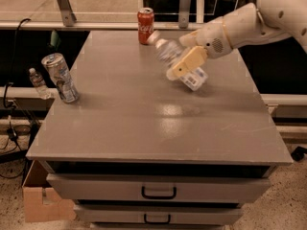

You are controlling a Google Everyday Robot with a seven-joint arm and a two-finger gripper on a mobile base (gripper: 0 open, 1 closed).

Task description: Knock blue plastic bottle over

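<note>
The blue plastic bottle (193, 78) is tipped far over to the left on the grey table (144, 119). Its base is near the table's right middle and its blurred white cap end points toward the red can. The label shows at the base end. My gripper (181, 67), tan-tipped on a white arm that comes in from the upper right, lies across the bottle's middle and touches it from the right.
A red cola can (145, 25) stands at the table's back edge, close to the bottle's cap end. A silver patterned can (61, 77) stands at the left edge. A tiny clear bottle (37, 83) sits off the table on the left. Drawers (158, 191) are below the front edge.
</note>
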